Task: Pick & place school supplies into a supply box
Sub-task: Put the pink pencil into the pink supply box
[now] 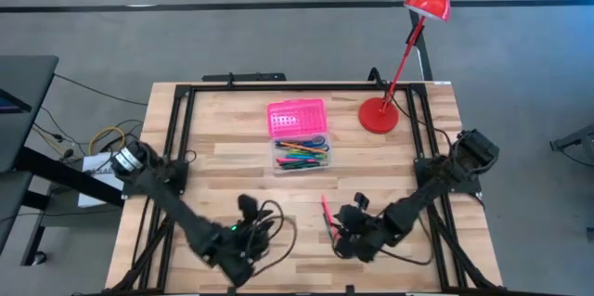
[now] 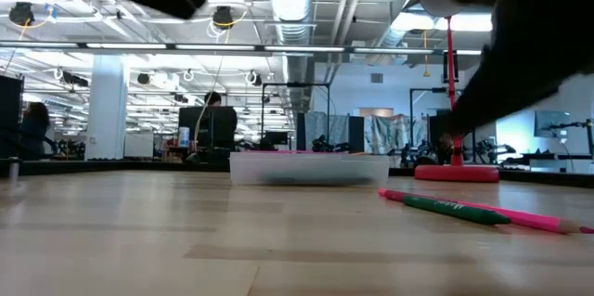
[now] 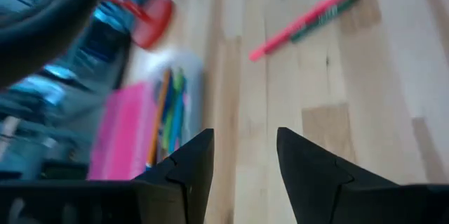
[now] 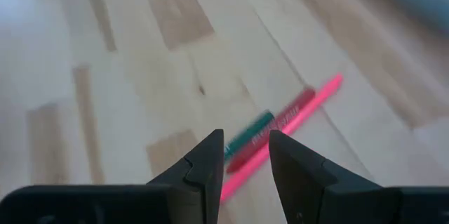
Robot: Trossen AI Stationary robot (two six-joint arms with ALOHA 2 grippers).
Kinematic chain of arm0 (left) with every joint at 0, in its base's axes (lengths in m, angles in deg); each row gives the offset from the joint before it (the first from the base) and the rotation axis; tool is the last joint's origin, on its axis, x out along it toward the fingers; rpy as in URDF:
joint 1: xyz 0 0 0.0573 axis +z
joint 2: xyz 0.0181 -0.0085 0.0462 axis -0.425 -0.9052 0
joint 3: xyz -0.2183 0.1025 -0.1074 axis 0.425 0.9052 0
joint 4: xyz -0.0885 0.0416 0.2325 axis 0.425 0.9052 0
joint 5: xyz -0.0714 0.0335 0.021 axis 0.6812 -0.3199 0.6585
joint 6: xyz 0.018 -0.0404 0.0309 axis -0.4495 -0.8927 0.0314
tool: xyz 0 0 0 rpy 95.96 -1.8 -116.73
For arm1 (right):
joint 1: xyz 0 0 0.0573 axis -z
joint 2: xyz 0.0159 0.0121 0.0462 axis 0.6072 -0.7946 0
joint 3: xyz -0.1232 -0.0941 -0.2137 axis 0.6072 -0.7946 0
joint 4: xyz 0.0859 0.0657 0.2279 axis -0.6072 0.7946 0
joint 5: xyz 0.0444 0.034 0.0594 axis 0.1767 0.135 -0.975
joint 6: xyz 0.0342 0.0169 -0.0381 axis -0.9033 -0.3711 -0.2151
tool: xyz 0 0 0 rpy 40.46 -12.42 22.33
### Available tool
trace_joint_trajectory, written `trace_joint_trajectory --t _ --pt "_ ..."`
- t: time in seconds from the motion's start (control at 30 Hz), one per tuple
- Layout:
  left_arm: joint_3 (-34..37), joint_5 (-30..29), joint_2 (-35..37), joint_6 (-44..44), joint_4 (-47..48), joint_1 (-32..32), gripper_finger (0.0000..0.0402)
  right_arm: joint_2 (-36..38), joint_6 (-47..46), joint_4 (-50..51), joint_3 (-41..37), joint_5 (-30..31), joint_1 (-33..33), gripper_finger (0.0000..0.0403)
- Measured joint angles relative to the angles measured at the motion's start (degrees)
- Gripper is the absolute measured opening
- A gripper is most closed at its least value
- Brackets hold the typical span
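With my right gripper [image 4: 242, 155] hanging open and empty over the thin pink pencil [image 4: 280, 140] and green pen [image 4: 249, 131] lying together on the wooden table [image 1: 223, 161], well short of the clear-based, pink-lidded plastic box [image 1: 299, 136], I judge the pick just beginning: drop, close on one.

A red desk lamp [image 1: 410, 50] stands at the upper right of the high view: its round base [image 1: 378, 115] sits on the pale wooden worktop [image 1: 223, 161], its thin stem leans up to a shade beyond the worktop's far edge. A black frame [image 1: 181, 101] borders the worktop. At left lie loose cables [image 1: 97, 138] on the grey floor [image 1: 139, 36].
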Motion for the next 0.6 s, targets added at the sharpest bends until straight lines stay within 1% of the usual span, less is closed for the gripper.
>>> trace_joint_trajectory --t 0.13,0.3,0.5,0.6 --pt "2.0 -10.4 0.0 -4.3 -0.7 -5.3 0.0151 -1.6 -1.8 0.4 0.0 -4.7 1.8 0.0107" --pt "2.2 -16.9 0.0 -8.2 0.9 -9.1 0.0151 -2.2 -2.6 0.9 0.5 -9.6 2.6 0.0107" --pt "2.2 -17.8 0.0 -9.2 1.8 -10.5 0.0151 -2.2 -2.6 0.6 1.6 -10.8 2.0 0.0107" --pt "2.2 -17.9 0.0 -10.9 3.2 -10.4 0.0151 -2.2 -4.5 1.7 1.6 -11.2 1.8 0.0107"
